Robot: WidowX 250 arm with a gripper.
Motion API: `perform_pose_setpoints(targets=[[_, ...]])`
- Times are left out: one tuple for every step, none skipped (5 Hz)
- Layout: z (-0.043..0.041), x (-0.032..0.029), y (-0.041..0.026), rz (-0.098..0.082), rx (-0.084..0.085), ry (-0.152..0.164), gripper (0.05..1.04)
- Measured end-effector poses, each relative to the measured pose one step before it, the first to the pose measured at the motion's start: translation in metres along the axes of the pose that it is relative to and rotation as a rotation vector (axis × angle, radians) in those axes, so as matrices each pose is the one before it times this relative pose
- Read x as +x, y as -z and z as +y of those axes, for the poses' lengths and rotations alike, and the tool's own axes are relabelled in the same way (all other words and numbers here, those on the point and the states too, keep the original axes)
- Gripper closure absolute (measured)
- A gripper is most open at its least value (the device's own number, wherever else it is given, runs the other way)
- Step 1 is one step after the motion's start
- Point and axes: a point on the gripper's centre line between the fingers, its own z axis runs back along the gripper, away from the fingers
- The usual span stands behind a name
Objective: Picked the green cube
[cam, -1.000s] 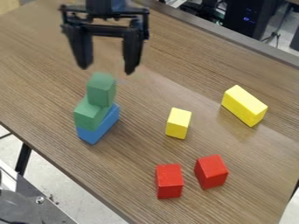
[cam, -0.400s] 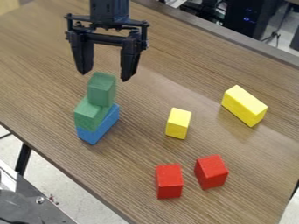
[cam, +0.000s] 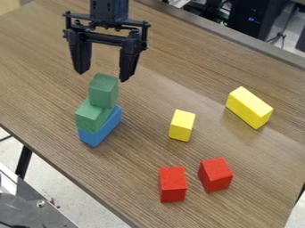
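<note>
The fingers [cam: 129, 60] are in the upper left of the frame, spread wide apart with nothing held; the green cube [cam: 103, 91] is just below them in the frame, lined up with the gap; its top looks narrow enough to fit in there. It is about as tall as it is wide; it sits on the lower green block [cam: 90, 117], and that one sits on the blue block [cam: 105, 129], which rests on the counter [cam: 44, 67].

I think the next move is to go down, one finger on each side of the cube, and then squeeze; how far down that is, I cannot tell for sure. If the fingers come down a bit off, they could bump the top and tip the pile; if they go too low, they might grab the lower green block too.

Next to the last earlier picture, the fingers are a tiny bit more to the left and a little higher in the frame; the green cube and the blocks under it are in the same spots.
</note>
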Motion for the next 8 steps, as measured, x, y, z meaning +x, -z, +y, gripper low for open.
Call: perform_pose_setpoints(targets=[[-0.00073, -0.00075, 0.00266, 0.0034, -0.0059, -0.0013, 0.083], [-0.00028, 0.00134, 0.01071, -0.0014, -0.0038, 0.0037, 0.083], [0.00278, -0.00079, 0.00682, 0.0512, 0.0445, -0.0384, 0.083], [0.00388, 0.00025, 0.00046, 0.0213, 0.0273, -0.0375, 0.115], [0.00061, 0.00083, 0.0, -0.0053, 0.0038, -0.0333, 0.391], [-0.00086, 0.00055, -0.00134, -0.0097, -0.0064, -0.0019, 0.536], [-0.0018, -0.00324, -0.00892, -0.0413, -0.0216, -0.0003, 0.536], [-0.00851, -0.00188, -0.01046, -0.0696, -0.0236, 0.0373, 0.536]])
